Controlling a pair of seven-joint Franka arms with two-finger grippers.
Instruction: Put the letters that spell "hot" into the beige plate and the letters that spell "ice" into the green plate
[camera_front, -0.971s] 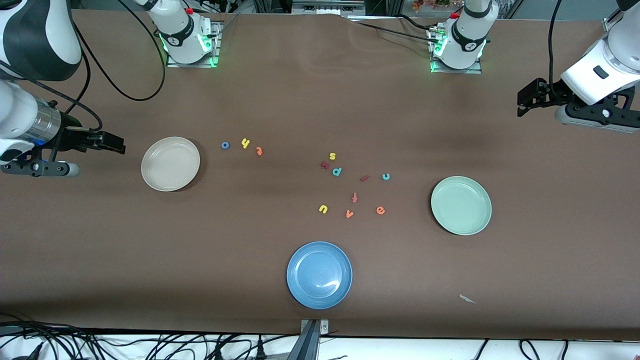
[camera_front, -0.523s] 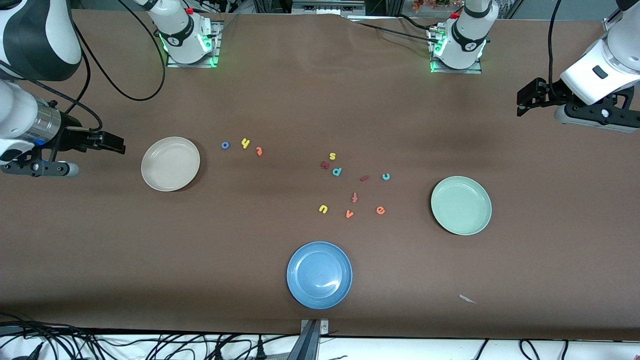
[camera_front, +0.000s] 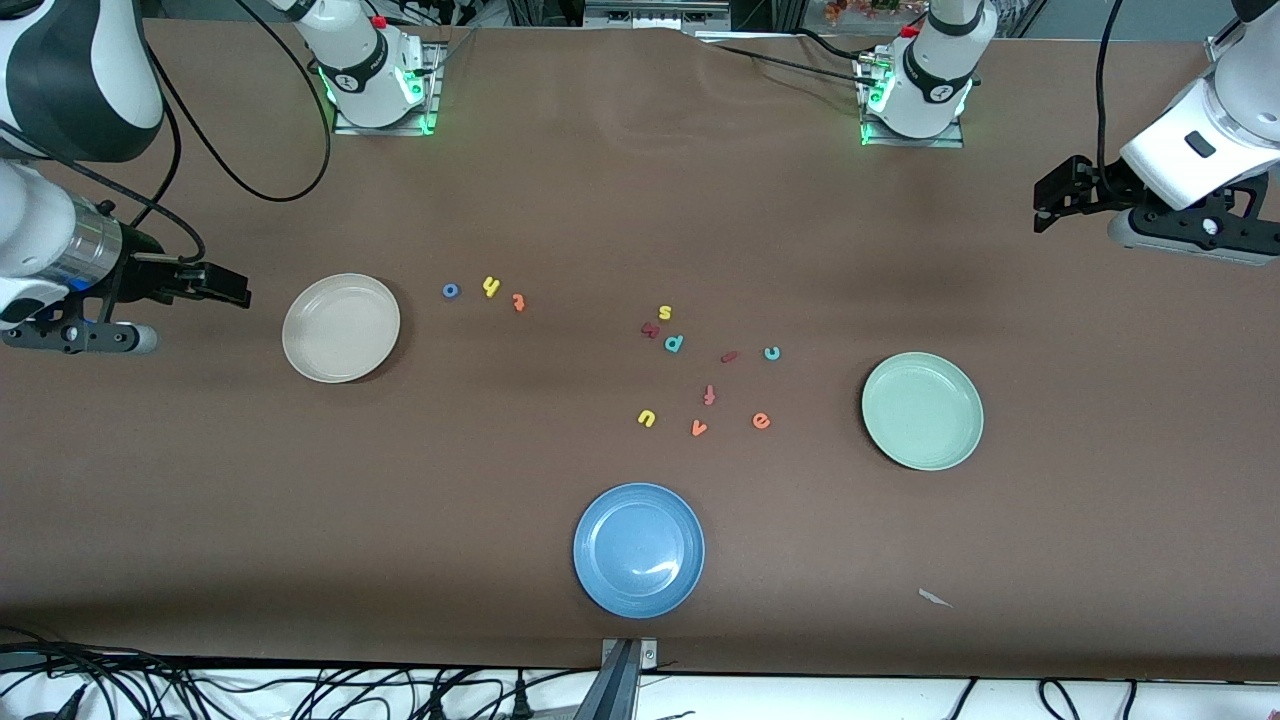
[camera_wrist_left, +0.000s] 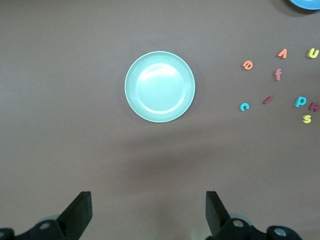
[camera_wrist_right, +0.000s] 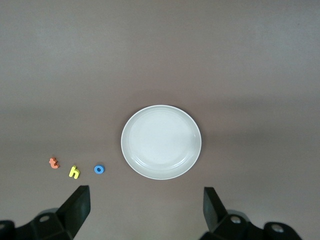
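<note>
Beside the beige plate (camera_front: 340, 327) (camera_wrist_right: 161, 142) lie the blue o (camera_front: 450, 290) (camera_wrist_right: 99, 169), yellow h (camera_front: 490, 287) (camera_wrist_right: 74, 172) and orange t (camera_front: 518, 301) (camera_wrist_right: 53, 162) in a row. Nearer the green plate (camera_front: 922, 410) (camera_wrist_left: 159, 86) lie the dark red i (camera_front: 729, 356) (camera_wrist_left: 268, 100), teal c (camera_front: 771, 353) (camera_wrist_left: 244, 106) and orange e (camera_front: 761, 421) (camera_wrist_left: 247, 65). My right gripper (camera_front: 232, 289) (camera_wrist_right: 145, 207) hangs open and empty over bare table at its end, beside the beige plate. My left gripper (camera_front: 1048, 200) (camera_wrist_left: 148, 210) hangs open and empty over bare table at its end.
A blue plate (camera_front: 638, 549) sits near the front edge. Mid-table lie other letters: yellow s (camera_front: 665, 312), dark red n (camera_front: 650, 329), teal p (camera_front: 674, 343), orange f (camera_front: 709, 394), yellow u (camera_front: 646, 417), orange v (camera_front: 698, 428). A paper scrap (camera_front: 934, 597) lies near the front edge.
The left arm's hand has not moved. Plates, letters and the right arm have not moved.
</note>
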